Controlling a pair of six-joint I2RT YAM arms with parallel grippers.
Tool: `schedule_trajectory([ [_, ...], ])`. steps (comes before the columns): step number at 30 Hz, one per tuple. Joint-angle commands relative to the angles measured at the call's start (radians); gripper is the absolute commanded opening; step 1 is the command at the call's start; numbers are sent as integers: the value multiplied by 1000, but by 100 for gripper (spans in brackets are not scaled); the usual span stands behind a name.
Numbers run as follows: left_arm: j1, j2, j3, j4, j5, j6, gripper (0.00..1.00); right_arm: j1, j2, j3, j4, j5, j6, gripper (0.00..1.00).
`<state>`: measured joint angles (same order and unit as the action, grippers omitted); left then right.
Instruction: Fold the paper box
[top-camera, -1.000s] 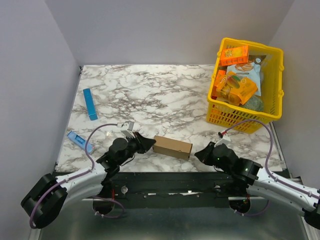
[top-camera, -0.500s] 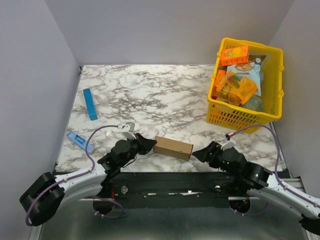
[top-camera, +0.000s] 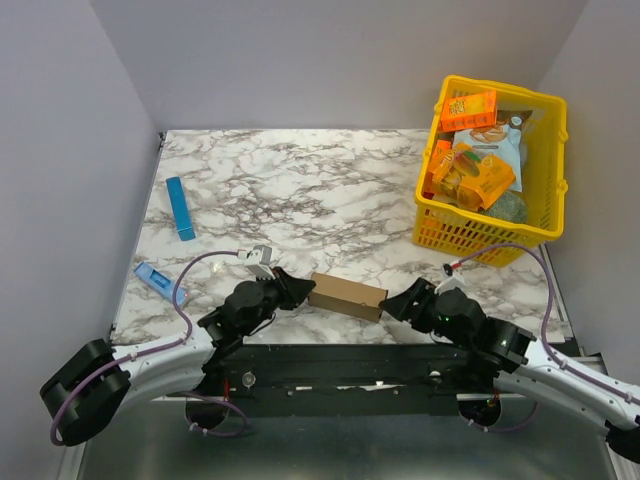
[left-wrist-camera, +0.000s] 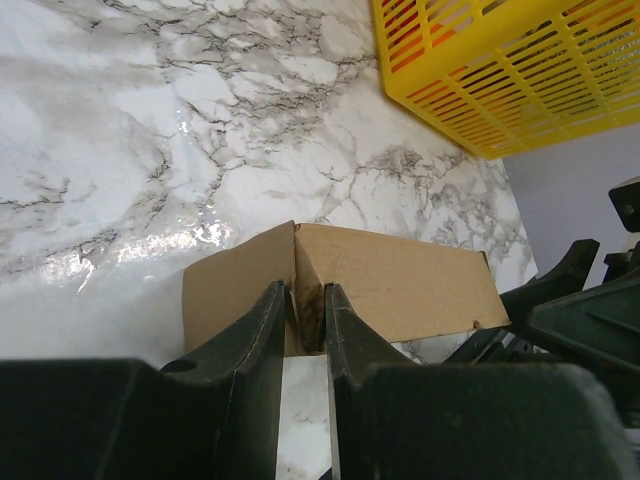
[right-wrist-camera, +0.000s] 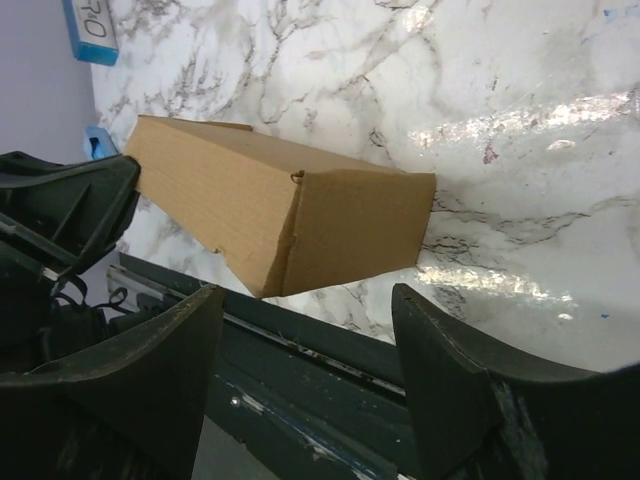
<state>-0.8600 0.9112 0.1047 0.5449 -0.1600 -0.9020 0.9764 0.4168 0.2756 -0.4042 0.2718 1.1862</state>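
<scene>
The box (top-camera: 346, 294) is being held closed as a small brown carton above the counter (top-camera: 300, 190), close to the near edge and between the two arms. The left gripper (top-camera: 291, 289) is meeting its left end, and the left wrist view is showing the jaws drawn narrow, pinching what looks like the edge of the end flap. The right gripper (top-camera: 397, 302) is facing the opposite end with its jaws spread wide, one on each side of that end and not touching the card as far as the right wrist view is showing. The box is looking light and probably hollow, so a push on one end alone would likely send it twisting in the left jaws. The thin card should bend readily at its creases and dent under a hard squeeze. The safer hold is probably across the short end faces or along a flap edge near a crease, with the other arm bracing the far end. Well apart, at the far right, a yellow basket (top-camera: 563, 130) is holding orange snack boxes (top-camera: 470, 108) and a few bags (top-camera: 488, 150), heaped up to its rim. A blue bar (top-camera: 180, 207) is lying at the far left.
</scene>
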Motion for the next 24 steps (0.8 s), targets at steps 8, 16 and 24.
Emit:
schedule_trajectory([
  [8,-20,41,-48,-238,-13,34,25,5,-13,-41,61,15,47,58],
  [16,-25,55,-45,-234,-13,37,26,5,48,-61,61,40,55,48],
  [24,-25,63,-45,-229,-15,37,25,5,83,-98,15,37,98,27],
])
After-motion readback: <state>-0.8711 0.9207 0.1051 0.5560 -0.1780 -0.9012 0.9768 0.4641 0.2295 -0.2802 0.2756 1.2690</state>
